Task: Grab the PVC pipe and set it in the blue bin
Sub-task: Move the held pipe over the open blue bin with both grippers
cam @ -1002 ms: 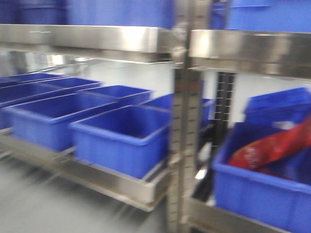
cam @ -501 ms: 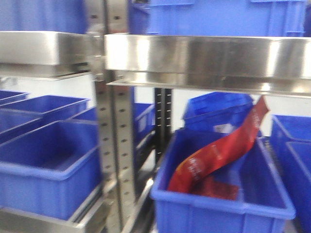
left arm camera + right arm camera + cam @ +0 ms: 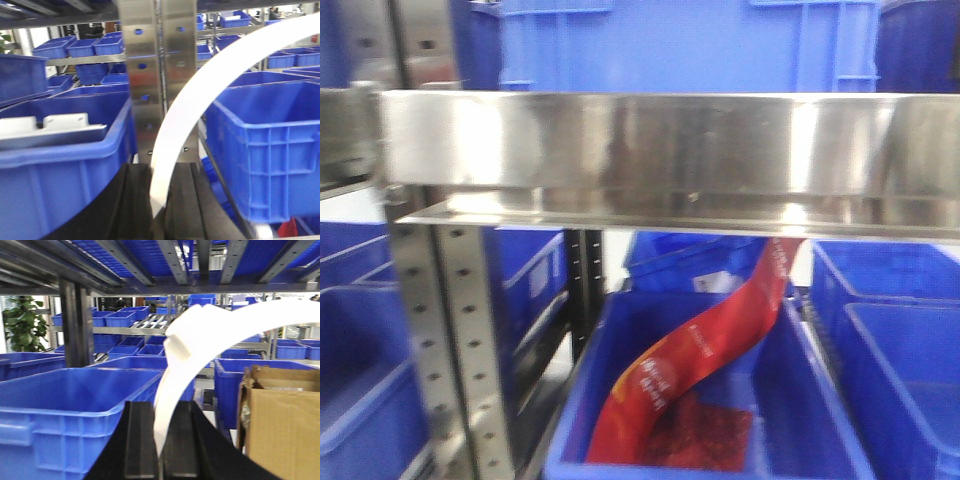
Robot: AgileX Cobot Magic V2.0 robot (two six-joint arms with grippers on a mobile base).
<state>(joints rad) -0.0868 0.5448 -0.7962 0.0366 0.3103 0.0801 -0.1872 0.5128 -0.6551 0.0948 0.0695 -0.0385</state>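
Brushed, reflective metal is seen on the shelf rail (image 3: 640, 150), smooth glossy plastic on the blue bin (image 3: 790, 385), matt brown cardboard on the box (image 3: 282, 430).

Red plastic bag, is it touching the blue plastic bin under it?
Touching. Front-facing view shows the red plastic bag lying in the blue plastic bin, on its floor.

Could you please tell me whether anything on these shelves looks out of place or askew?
Yes, one thing. In the front view, a long red wrapper leans diagonally out of the blue bin in the middle. Its top end rises past the rim toward the steel shelf above.
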